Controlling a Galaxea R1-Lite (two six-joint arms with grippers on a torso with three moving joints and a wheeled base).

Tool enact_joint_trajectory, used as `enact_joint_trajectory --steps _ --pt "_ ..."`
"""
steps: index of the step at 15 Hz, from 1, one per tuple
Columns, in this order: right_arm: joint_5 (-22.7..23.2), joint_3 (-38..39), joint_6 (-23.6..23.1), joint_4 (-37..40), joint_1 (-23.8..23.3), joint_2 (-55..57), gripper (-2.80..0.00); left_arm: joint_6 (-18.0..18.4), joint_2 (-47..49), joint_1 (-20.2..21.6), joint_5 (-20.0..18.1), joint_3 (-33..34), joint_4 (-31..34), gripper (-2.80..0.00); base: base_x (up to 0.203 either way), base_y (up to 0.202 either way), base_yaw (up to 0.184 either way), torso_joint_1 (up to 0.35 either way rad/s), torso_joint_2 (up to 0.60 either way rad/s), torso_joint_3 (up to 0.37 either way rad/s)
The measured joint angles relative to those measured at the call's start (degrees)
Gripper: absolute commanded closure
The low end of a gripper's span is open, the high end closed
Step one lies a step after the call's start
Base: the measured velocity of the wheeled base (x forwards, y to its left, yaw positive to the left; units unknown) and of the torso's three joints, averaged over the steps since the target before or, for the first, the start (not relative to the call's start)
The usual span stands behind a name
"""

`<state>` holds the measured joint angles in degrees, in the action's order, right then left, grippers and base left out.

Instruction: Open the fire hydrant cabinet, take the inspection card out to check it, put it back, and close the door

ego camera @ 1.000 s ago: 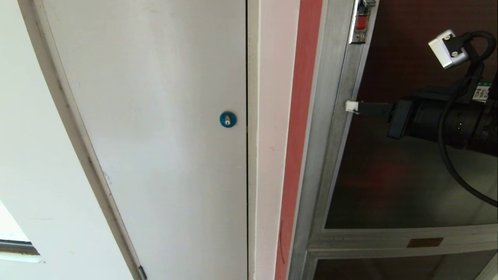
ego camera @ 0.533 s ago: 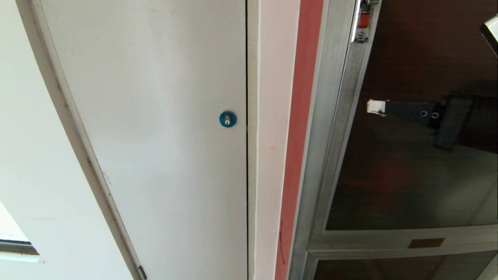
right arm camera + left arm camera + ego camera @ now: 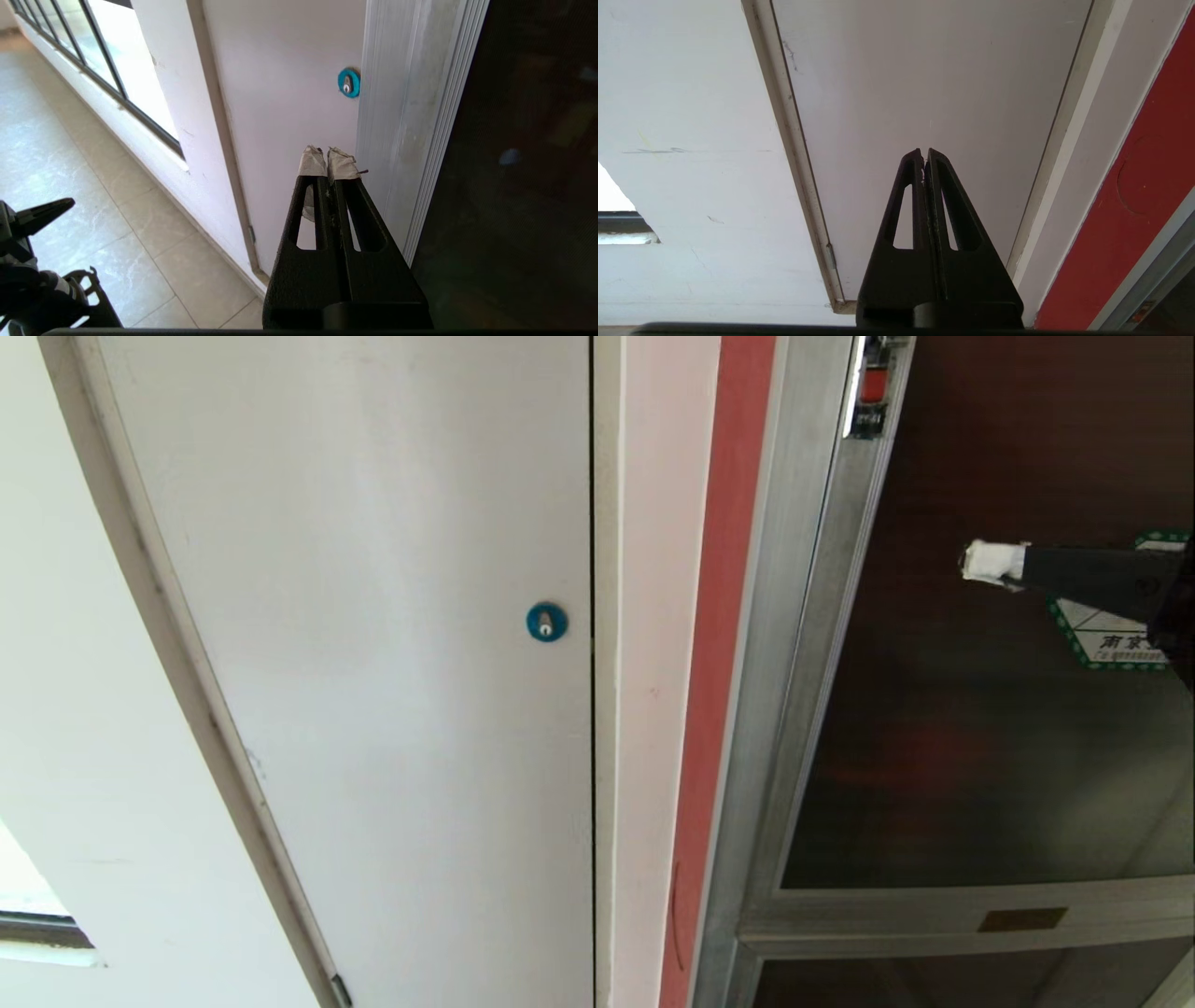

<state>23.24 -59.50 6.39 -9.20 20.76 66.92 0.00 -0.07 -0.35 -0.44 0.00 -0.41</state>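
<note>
The fire hydrant cabinet's silver frame (image 3: 794,616) fills the right of the head view. Its door (image 3: 934,756), dark tinted glass with a green-bordered white sticker (image 3: 1111,630), lies flush in the frame. My right gripper (image 3: 990,562) hangs in front of the glass, right of the frame's edge and clear of it. Its taped fingertips (image 3: 312,161) are pressed together, shut on nothing. In the right wrist view the door glass (image 3: 528,163) is beside the ribbed frame (image 3: 411,116). My left gripper (image 3: 924,153) is shut and empty, parked low facing the white panel. The inspection card is out of view.
A plain white panel (image 3: 373,616) with a blue round lock (image 3: 546,622) stands left of a red strip (image 3: 719,663). A red latch (image 3: 868,387) sits at the frame's top. A smaller glass panel (image 3: 934,985) lies below. Tiled floor (image 3: 70,163) and a window (image 3: 93,46) are off to the side.
My right gripper has drawn back from the door's frame edge, moving right and slightly up across the glass. The arm now covers less, and the sticker shows. The door and left arm are unchanged.
</note>
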Motion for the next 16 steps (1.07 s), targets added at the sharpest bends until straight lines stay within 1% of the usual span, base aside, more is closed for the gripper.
enact_joint_trajectory --steps 5,8,11,16 --pt "-0.6 -5.0 0.0 -0.2 1.8 4.5 0.0 0.0 0.0 0.0 0.0 0.0 0.0 0.0 0.0 0.0 0.0 0.0 0.0 0.0" --pt "-5.1 -8.4 0.0 -2.4 2.1 8.5 0.0 0.0 0.0 0.0 0.0 0.0 0.0 0.0 0.0 0.0 0.0 0.0 0.0 0.0" --pt "-8.0 -9.5 -0.2 -4.2 1.5 10.9 0.0 0.0 0.0 0.0 0.0 0.0 0.0 0.0 0.0 0.0 0.0 0.0 0.0 0.0" --pt "-8.5 -12.2 0.0 -4.2 0.4 14.1 0.0 0.0 0.0 0.0 0.0 0.0 0.0 0.0 0.0 0.0 0.0 0.0 0.0 0.0"
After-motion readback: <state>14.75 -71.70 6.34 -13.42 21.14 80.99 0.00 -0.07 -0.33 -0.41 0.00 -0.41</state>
